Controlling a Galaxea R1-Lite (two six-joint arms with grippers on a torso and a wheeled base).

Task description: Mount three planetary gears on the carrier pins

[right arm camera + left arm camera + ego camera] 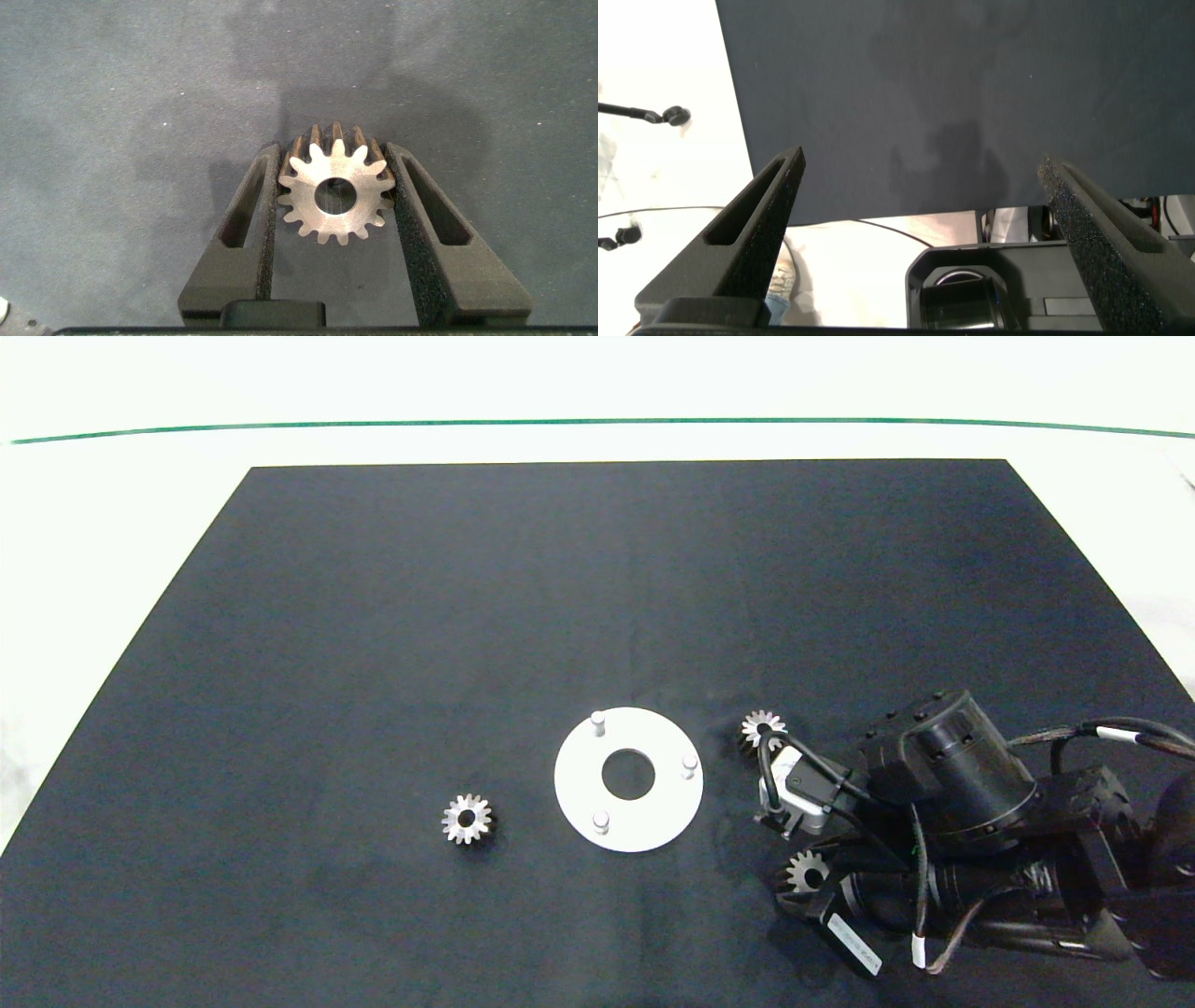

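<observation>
Between right end effector [334, 201] fingers: gear [334, 197]

The gear [334, 191] pinched between the right gripper's [334, 201] fingers is bare metal, its flat face smooth with a dull silvery sheen, its teeth cleanly cut. The finger pads [411, 219] pressing its two sides look like black foam, matt and finely grainy; the left gripper's [920, 201] pads [1088, 219] show the same rough, porous surface (seen closer there). Under the claw lies a dark mat [467, 616] of cloth-like, matt weave with a faint speckle. Just to the left of the claw, the ring-shaped disc [579, 775] looks like smooth matt white plastic, as do its pins [598, 721]. Two more gears [467, 819] share the metal gleam.
</observation>
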